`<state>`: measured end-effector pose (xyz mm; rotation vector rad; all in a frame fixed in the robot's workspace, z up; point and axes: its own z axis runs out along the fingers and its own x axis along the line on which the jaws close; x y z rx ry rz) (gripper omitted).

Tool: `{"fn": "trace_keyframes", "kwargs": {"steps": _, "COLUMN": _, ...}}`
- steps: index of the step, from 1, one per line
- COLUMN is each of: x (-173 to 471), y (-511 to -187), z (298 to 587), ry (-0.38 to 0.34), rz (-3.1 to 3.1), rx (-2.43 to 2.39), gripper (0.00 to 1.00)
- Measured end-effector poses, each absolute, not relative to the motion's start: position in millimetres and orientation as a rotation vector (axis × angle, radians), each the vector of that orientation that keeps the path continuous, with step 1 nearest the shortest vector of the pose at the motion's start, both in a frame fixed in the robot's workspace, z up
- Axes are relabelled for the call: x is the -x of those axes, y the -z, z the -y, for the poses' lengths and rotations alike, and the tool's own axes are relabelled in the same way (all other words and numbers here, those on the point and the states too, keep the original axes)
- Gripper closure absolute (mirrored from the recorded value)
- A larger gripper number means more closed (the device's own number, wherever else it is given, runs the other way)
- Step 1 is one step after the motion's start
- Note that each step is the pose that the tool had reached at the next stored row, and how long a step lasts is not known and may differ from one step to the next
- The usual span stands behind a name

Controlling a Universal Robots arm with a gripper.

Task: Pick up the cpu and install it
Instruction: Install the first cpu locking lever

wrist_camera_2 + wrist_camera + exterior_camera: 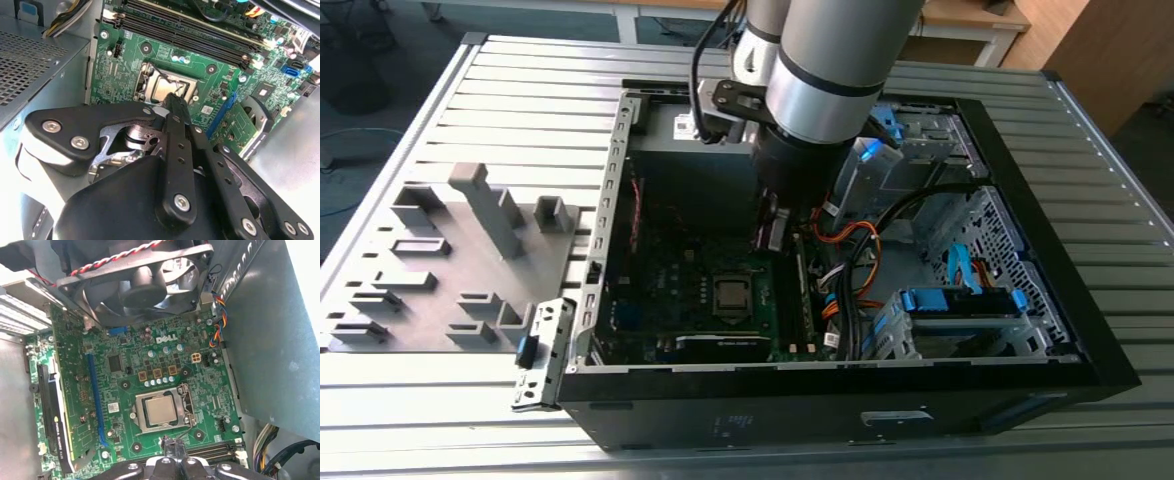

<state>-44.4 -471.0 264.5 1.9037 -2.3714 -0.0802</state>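
Black linkage bars of the gripper (175,100) block much of my second wrist view, and I see its fingers drawn together to a narrow tip with nothing between them. From the exterior view the gripper shows below the silver arm where it reaches down into the open black computer case (1014,390), but I cannot judge its height over the board there. The cpu (161,411), a small flat square chip with a silver-grey metal top, lies in its metal-framed socket on the green motherboard (125,380). In the first wrist view the gripper tip (172,445) sits just beside the socket frame's edge, apart from the chip. Whether it touches the frame I cannot tell.
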Motion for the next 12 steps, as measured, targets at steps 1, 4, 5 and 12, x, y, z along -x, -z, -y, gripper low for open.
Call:
{"fn": "trace_keyframes", "kwargs": {"steps": 1, "x": 44.3, "y": -264.1, "z": 471.0, "ry": 0.08, "rz": 2.372, "rx": -1.904, "gripper": 0.89}}
{"fn": "trace_keyframes", "kwargs": {"steps": 4, "x": 43.6, "y": -260.9, "z": 470.8, "ry": 0.08, "rz": 2.372, "rx": -1.904, "gripper": 0.89}}
{"fn": "trace_keyframes", "kwargs": {"steps": 5, "x": 43.6, "y": -259.6, "z": 470.8, "ry": 0.08, "rz": 2.372, "rx": -1.904, "gripper": 0.89}}
{"fn": "trace_keyframes", "kwargs": {"steps": 12, "x": 43.5, "y": -255.9, "z": 470.6, "ry": 0.081, "rz": 2.372, "rx": -1.904, "gripper": 0.89}}
